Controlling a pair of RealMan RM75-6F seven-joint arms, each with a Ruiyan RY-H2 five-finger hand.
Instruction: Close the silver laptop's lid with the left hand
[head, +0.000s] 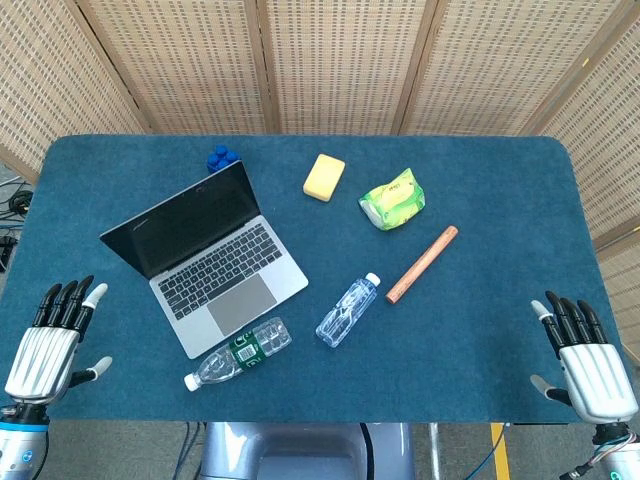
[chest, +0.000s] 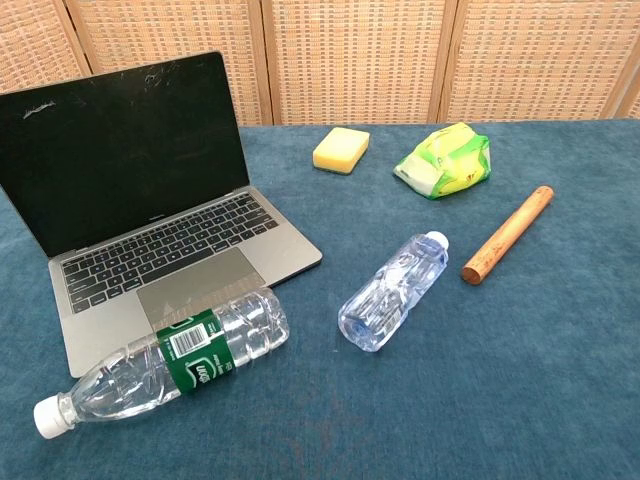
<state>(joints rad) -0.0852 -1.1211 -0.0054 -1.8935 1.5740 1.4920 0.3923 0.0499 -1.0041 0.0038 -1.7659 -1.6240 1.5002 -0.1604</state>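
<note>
The silver laptop (head: 205, 262) (chest: 150, 215) stands open on the left half of the blue table, its dark screen (head: 183, 218) raised and facing the front. My left hand (head: 52, 340) hovers at the table's front left corner, fingers spread, holding nothing, well to the left of the laptop. Over at the front right corner my right hand (head: 585, 358) is likewise spread and empty. Neither hand shows in the chest view.
A green-labelled bottle (head: 240, 352) (chest: 165, 358) lies against the laptop's front edge. A clear bottle (head: 348, 310) (chest: 392, 291), a wooden rod (head: 422, 264) (chest: 507, 234), a yellow sponge (head: 324, 177) (chest: 341, 149), a green packet (head: 393, 199) (chest: 446, 161) and blue caps (head: 222, 157) lie around.
</note>
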